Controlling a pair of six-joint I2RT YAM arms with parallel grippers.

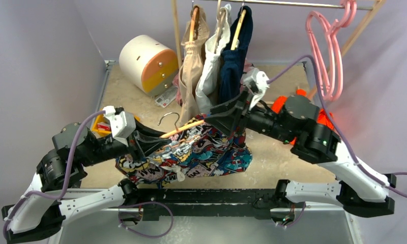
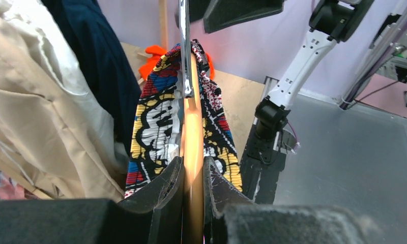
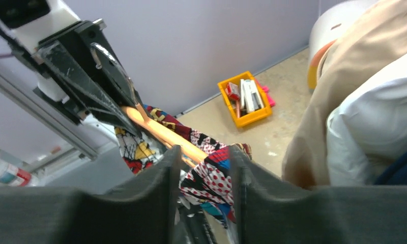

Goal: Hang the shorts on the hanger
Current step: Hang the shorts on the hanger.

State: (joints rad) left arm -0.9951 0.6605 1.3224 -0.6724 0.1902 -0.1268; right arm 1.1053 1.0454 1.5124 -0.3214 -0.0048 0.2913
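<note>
The shorts (image 1: 191, 155), in comic-book print, hang draped over the peach hanger (image 1: 183, 128), which is held level above the table's front; its silver hook (image 1: 168, 119) points toward the back. My left gripper (image 1: 140, 142) is shut on the hanger's left arm; in the left wrist view the jaws (image 2: 193, 165) pinch the peach bar (image 2: 192, 127) with the shorts (image 2: 153, 122) on both sides of it. My right gripper (image 1: 228, 113) is at the shorts' right top corner. In the right wrist view its fingers (image 3: 205, 150) are opening around bunched shorts fabric (image 3: 211, 175) beside the hanger (image 3: 166, 134).
Beige (image 1: 191, 66), white (image 1: 211, 61) and navy (image 1: 234, 56) clothes hang on wooden hangers from a rail just behind. Pink hangers (image 1: 328, 56) hang at the right. A round white-and-orange drawer box (image 1: 145, 61), a yellow bin (image 3: 244, 99) and an orange garment (image 1: 280, 104) lie on the table.
</note>
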